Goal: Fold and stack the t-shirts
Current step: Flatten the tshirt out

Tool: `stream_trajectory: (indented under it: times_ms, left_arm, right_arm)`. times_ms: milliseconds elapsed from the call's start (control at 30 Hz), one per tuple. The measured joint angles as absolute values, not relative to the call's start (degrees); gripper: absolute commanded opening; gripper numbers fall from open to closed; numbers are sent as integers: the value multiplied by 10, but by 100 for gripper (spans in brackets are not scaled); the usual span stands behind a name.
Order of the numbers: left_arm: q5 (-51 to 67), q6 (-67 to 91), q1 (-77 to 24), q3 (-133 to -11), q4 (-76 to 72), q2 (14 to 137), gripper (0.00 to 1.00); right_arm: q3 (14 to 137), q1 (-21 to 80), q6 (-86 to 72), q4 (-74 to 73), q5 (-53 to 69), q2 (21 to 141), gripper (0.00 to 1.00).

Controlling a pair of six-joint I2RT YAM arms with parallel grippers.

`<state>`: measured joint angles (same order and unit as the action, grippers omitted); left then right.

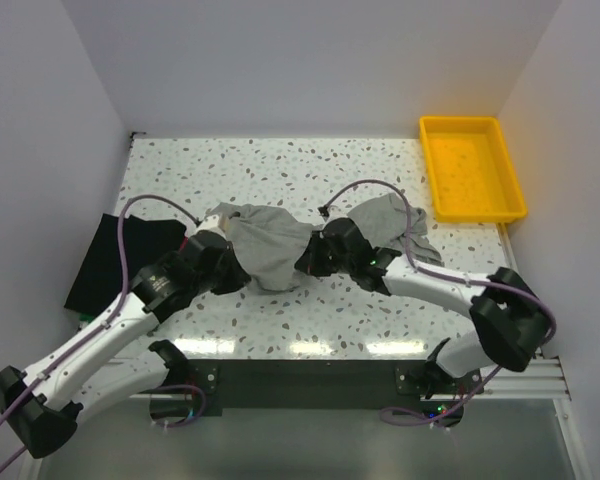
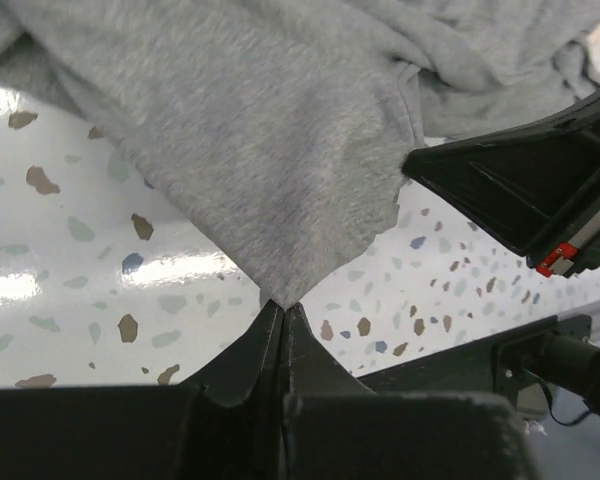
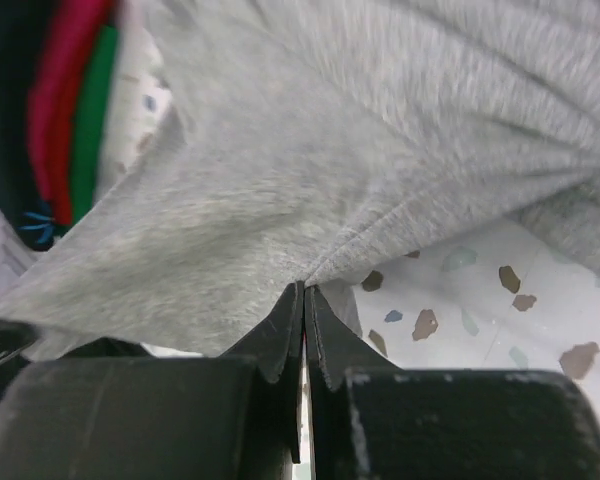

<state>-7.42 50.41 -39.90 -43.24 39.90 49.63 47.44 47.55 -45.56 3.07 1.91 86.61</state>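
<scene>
Both end effectors pinch the grey t-shirt between them.

White walls close in the worktop on its left, far and right sides. It is white, speckled grey and brown. Glare patches line its near edge. A yellow tray sits at its far right corner.

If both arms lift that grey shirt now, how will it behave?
Probably floppy: the grey shirt bunches in folds between the left gripper and right gripper, so it should sag when lifted. Likely light, since small edge pinches seem to hold it.
</scene>
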Motion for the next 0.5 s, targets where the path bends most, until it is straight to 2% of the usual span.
stream_trajectory:
  times_ms: [33,167,200,300,500]
  left_arm:
    - [-67,497,-399,-452,407,496,0]
    - [-63,475,-399,-522,436,494,0]
    - [-66,472,-399,-539,443,492,0]
    - [-84,469,-399,-581,464,485,0]
    - [-166,470,-399,-681,529,475,0]
  right_arm:
    - [474,475,-451,22,16,842,2]
    - [473,475,-424,-36,-15,726,22]
    - [473,474,-419,-52,-25,707,32]
    - [463,458,-402,-108,-60,640,46]
    - [445,318,-361,-214,-102,569,54]
